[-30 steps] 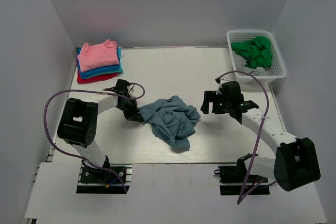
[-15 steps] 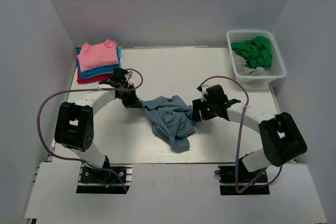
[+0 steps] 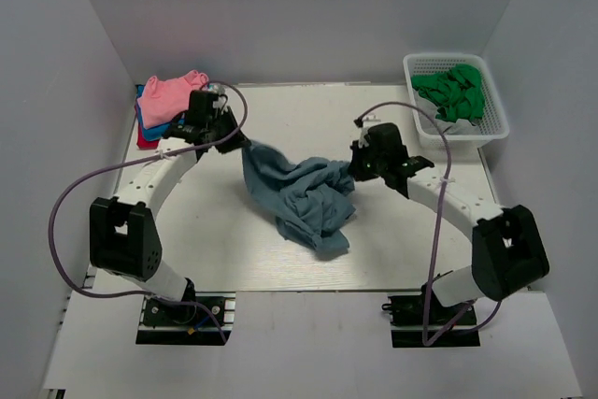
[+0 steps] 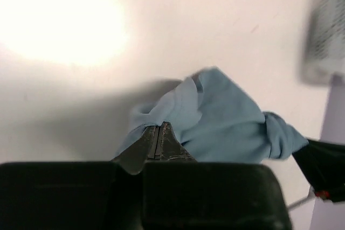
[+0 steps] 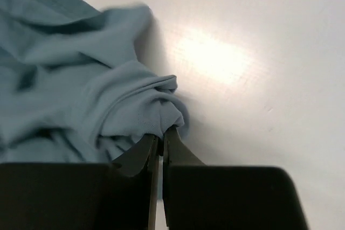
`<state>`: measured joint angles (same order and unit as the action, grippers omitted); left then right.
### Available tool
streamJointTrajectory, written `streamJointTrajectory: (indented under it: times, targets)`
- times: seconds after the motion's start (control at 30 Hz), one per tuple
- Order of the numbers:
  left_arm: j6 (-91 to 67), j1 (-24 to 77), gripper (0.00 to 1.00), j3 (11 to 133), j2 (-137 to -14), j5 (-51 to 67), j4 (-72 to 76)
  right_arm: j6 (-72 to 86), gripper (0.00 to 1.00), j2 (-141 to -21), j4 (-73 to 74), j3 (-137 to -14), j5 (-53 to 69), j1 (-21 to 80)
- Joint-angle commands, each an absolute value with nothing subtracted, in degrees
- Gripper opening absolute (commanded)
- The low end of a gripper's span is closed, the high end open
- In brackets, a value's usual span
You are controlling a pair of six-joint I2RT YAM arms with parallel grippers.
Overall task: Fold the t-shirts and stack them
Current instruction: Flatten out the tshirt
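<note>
- The slate-blue t-shirt (image 3: 304, 201) spans crumpled between both grippers, its long axis running from one to the other and its bulk sagging toward the arm bases.
- The left gripper (image 4: 158, 129) pinches one edge.
- The right gripper (image 5: 159, 134) pinches the opposite bunch.

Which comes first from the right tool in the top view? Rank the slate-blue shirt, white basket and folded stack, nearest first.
1. The slate-blue shirt, pinched in the right tool, table centre.
2. The white basket, far right corner.
3. The folded stack, far left corner.
</note>
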<state>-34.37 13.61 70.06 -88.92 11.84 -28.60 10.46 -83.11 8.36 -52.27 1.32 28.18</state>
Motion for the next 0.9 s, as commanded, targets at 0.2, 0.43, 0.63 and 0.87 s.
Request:
streamJointTrajectory:
  times: [0.2, 0.43, 0.63, 0.87]
  targets:
    - [-31.38, 13.45, 0.0, 87.44, -80.33, -1.39, -20.49, 5.81, 0.0, -74.09, 9.93, -72.31, -20.55, 28.38]
    - [-29.09, 14.06, 0.0, 91.41, -75.07, -2.99, -11.19, -6.82, 0.0, -68.65, 2.03, -79.62, -25.14, 27.86]
    - [-25.95, 14.06, 0.0, 95.96, -70.68, -0.18, -7.92, -13.71, 0.0, -66.71, 3.34, -89.54, -18.82, 27.95]
    - [-21.98, 14.06, 0.0, 98.96, -64.96, -0.78, -5.45, -17.05, 0.0, -60.74, 3.95, -96.22, -10.74, 27.95]
